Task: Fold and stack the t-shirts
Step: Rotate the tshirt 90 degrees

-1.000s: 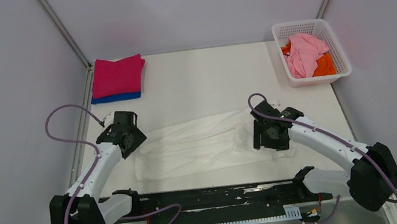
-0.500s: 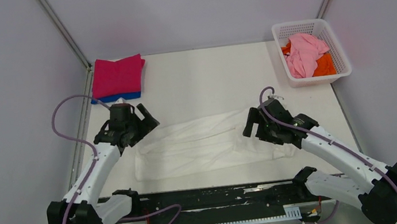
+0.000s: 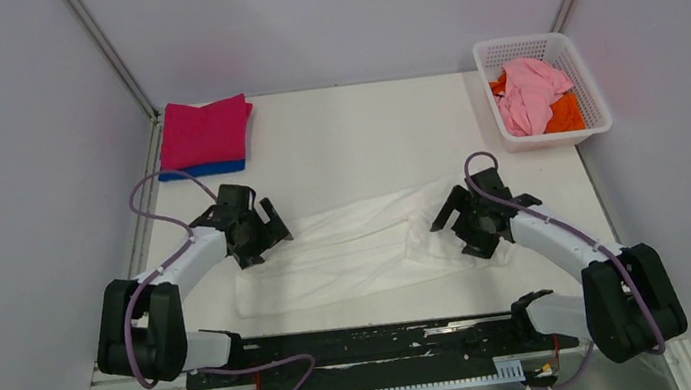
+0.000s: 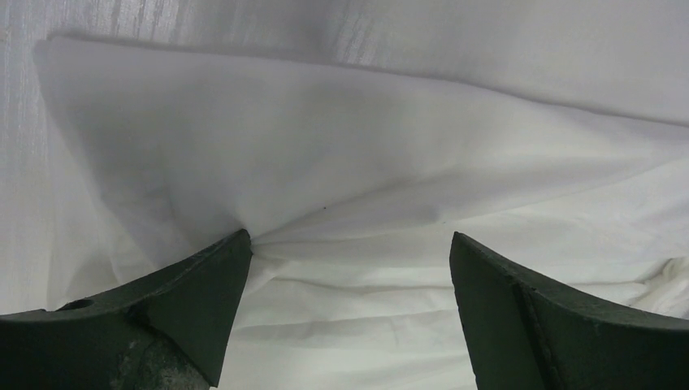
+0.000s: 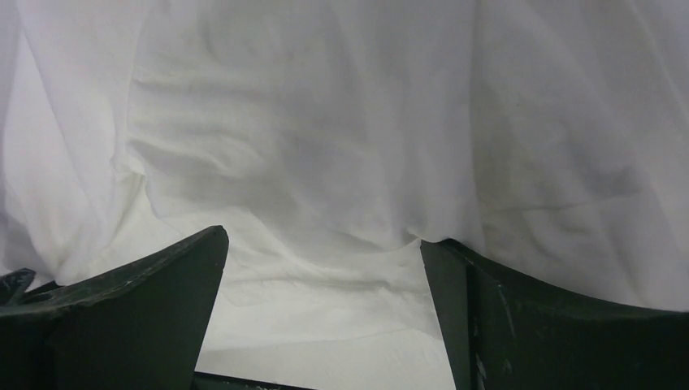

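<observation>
1. Nearest the arm bases, the white t-shirt lay across the middle of the table as a long, rumpled band running left to right.
2. At its left end, the left gripper was down on the cloth, jaws spread wide and gripping nothing. One finger pressed against a raised fold, with wrinkles fanning out from it.
3. At the right end, the right gripper was released too, its fingers well apart over bunched white fabric.
4. Further back on the left, the magenta t-shirt sat folded square on top of the blue t-shirt, only a blue edge showing.
5. Far right, the white basket held the pale pink t-shirt heaped on the orange t-shirt, both unfolded.
</observation>
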Tool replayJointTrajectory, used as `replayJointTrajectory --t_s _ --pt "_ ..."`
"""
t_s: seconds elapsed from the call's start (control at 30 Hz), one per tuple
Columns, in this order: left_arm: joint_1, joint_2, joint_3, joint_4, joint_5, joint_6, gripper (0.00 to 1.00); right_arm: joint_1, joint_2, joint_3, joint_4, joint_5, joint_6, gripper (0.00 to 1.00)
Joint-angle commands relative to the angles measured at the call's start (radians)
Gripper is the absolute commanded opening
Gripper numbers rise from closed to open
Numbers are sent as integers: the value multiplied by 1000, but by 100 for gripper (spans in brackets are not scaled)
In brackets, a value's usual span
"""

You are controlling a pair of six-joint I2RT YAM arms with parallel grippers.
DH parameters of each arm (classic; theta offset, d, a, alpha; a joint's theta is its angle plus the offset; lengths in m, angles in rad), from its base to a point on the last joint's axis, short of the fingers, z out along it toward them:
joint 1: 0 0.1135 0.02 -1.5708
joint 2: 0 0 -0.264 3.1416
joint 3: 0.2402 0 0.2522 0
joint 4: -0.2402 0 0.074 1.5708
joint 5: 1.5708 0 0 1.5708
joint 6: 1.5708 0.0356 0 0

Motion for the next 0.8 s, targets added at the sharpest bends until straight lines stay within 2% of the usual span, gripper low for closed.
replayJointTrajectory --t_s 0.0,0.07,0.17,0.33,0.6,0.77 --pt "1 -30 -56 -50 -40 0 100 -85 134 35 168 -5 -55 100" --pt "1 -60 -70 -62 -39 1 100 -106 211 106 176 13 -78 100" --pt "-21 -93 -100 -19 52 3 100 -115 333 217 202 23 -115 100" --pt "-160 -84 -120 47 140 -19 100 -122 587 470 234 41 -200 100" --pt "-421 38 -69 186 155 -100 100 -143 1027 1062 171 -79 -324 100" --pt "-524 116 -31 253 188 -130 100 -149 1290 1438 76 -102 -319 100"
